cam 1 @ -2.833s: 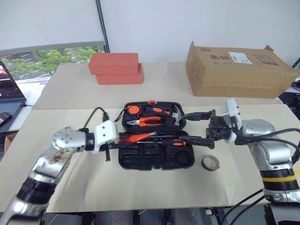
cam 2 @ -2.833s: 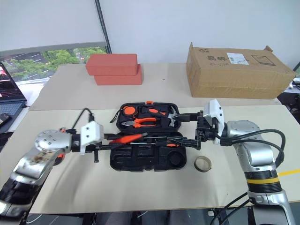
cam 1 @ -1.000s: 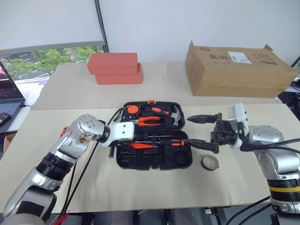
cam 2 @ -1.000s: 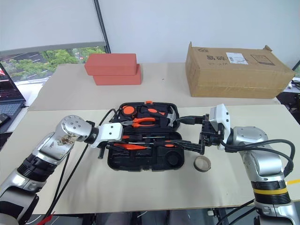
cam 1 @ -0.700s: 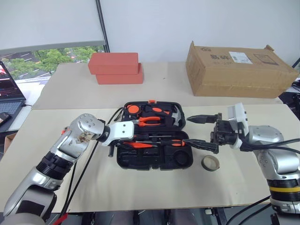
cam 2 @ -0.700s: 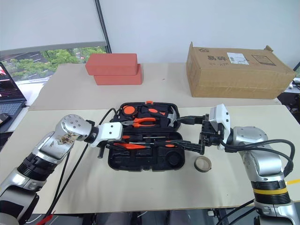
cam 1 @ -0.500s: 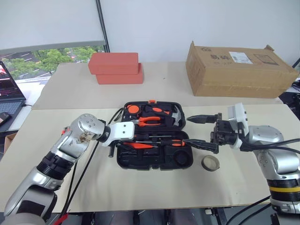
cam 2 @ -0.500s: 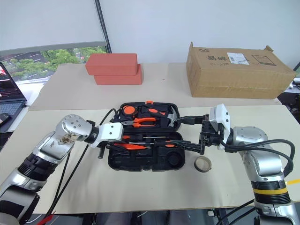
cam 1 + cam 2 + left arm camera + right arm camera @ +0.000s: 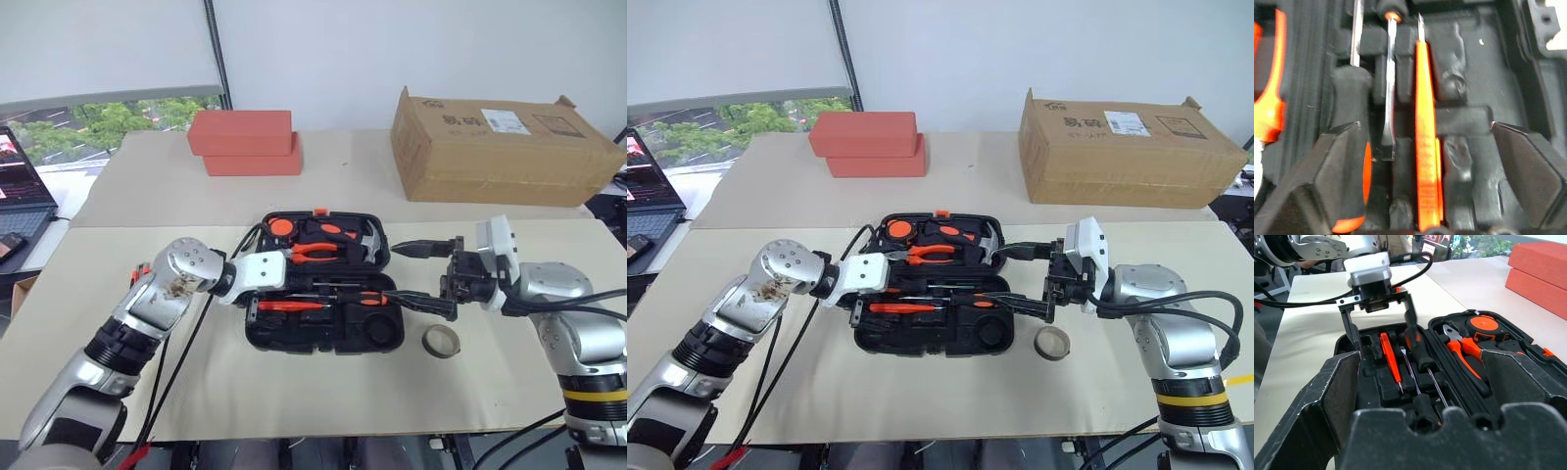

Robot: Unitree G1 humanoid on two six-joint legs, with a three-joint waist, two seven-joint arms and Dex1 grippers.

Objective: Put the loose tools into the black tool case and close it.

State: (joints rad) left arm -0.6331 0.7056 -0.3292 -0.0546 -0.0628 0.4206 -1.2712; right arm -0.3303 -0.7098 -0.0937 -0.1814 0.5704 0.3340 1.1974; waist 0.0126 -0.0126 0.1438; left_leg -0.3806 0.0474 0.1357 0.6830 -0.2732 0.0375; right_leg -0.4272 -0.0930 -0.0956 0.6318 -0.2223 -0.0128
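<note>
I see the left hand spread wide over the near half of the open black moulded plastic tool case. The slim orange pen-like tool lies in its recess directly between and below the fingers, held by nothing. A black-orange-handled screwdriver lies just beside one finger. The right hand hangs open at the case's far side from the left hand; the small dark tape roll rests on the beige worktop below it, outside the case.
</note>
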